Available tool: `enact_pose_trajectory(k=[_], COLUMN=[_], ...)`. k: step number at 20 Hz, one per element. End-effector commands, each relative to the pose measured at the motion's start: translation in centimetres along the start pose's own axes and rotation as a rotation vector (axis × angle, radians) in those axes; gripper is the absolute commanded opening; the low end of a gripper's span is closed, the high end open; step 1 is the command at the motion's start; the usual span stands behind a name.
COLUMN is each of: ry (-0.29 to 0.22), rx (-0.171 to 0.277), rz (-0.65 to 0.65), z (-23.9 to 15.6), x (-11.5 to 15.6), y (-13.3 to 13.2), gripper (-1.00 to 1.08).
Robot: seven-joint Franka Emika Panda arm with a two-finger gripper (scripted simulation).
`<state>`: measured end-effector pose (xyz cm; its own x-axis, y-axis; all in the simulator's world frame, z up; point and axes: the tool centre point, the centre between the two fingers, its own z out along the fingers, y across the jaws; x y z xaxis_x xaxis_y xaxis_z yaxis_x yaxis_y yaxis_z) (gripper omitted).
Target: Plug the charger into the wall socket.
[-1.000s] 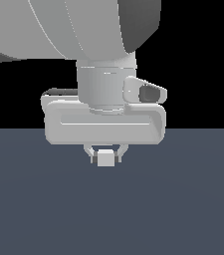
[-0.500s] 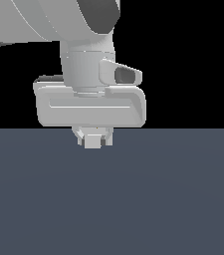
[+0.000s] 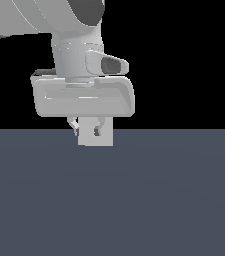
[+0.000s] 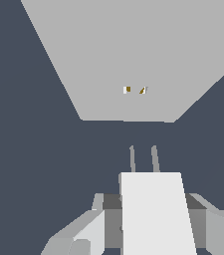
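Your end effector [image 4: 151, 224] pinches the charger [image 4: 156, 214], prongs fwd. Wall socket [image 4: 133, 55] lies dead ahead, apart; its slots sit slightly off prong line.

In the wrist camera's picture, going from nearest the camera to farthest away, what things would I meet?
Grey gripper fingers, clamped on the off-white block-shaped charger → the charger's two thin prongs → the big pale grey wall socket, with its two small slots.
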<state>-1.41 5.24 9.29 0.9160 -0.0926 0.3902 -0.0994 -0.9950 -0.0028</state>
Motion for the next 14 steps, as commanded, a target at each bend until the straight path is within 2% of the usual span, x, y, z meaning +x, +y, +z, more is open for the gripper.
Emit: enact_pose_trajectory(k=[1,14], ry=[-0.001,-0.003], rx=[-0.006,-0.013], rz=[0.012,0.025], z=[-0.22,-0.42], x=[0.37,0.84], y=[-0.22,-0.54], gripper=[-1.0,-1.0])
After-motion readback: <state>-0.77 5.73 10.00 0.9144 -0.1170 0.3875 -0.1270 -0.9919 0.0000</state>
